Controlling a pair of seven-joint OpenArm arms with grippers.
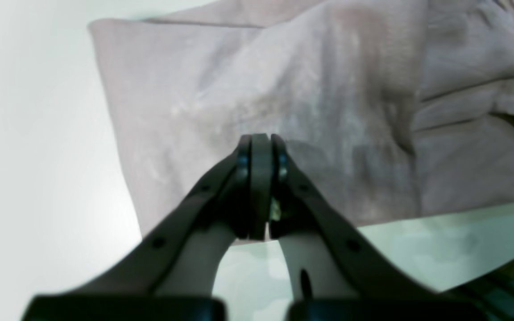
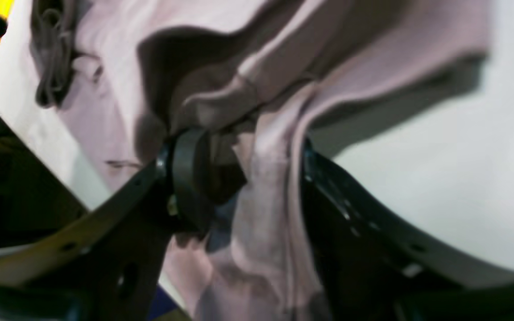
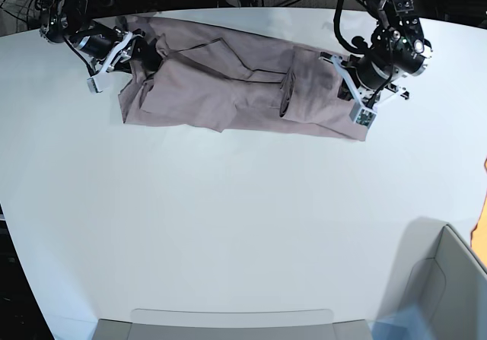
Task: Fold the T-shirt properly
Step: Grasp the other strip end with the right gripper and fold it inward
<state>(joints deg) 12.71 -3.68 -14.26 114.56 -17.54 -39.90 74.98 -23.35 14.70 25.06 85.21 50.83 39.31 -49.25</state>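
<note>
Mauve T-shirt (image 3: pixel 228 89) lies stretched in a long, creased band across the far part of the white surface (image 3: pixel 228 226), one end at each arm. The left end effector (image 1: pixel 260 145), its fingers pressed together with no cloth between them, sits just above the shirt's end near a corner of the fabric. The right end effector (image 2: pixel 239 165) is at the opposite end, its fingers set fairly wide with a bunched fold of the shirt between them.

Folds of the T-shirt (image 2: pixel 261 187) hide one pad of the blurred right tool (image 2: pixel 243 178).
</note>
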